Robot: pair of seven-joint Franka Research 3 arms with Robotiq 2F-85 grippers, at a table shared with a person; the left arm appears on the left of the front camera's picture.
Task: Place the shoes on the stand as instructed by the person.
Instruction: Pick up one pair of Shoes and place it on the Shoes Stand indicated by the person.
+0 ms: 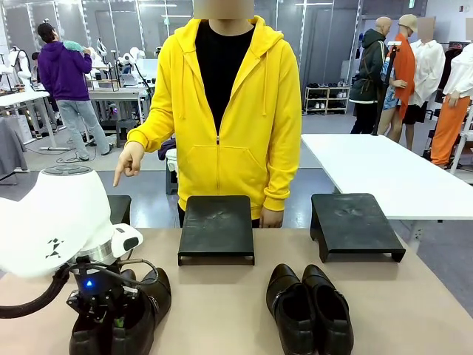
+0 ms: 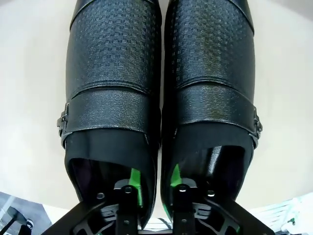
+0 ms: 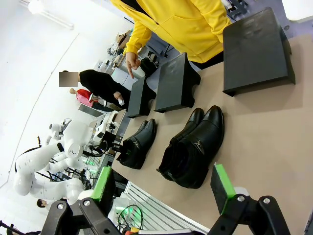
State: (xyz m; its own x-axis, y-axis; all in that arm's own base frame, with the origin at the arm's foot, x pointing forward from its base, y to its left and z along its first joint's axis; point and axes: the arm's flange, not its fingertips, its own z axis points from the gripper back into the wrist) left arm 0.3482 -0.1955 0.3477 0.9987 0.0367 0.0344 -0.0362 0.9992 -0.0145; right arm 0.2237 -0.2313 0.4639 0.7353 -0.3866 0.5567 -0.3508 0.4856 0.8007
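Buckled pair (image 2: pixel 117 98): two black embossed-leather shoes, toes away from the robot, touching side by side on the table (image 1: pixel 222 322) at the robot's near left. Left gripper (image 2: pixel 154 180) is down at the heel openings, one green finger inside each shoe. It is closing on the two adjoining inner walls, so both shoes will be pinched as one unit. Judgement: collars look stiff enough to bear the pinch, soles rigid, weight moderate and toe-heavy, so the pair will likely hang nose-down when lifted. The smooth lining could slip, and the outer walls are unsupported, so one shoe might twist out. This collar hold looks the sensible one; lift slowly. Second pair (image 1: pixel 310 310), smooth and glossy, lies right of the table's middle, untouched. Right gripper (image 3: pixel 161 174) hangs released, fingers spread wide, nothing between them. Beyond, along the far edge: left stand (image 1: pixel 120 208) partly behind the arm, middle stand (image 1: pixel 216 225), right stand (image 1: pixel 355 222). The person (image 1: pixel 229 111) in yellow aims a pointing hand (image 1: pixel 130 161) down toward the left stand, the likely target.
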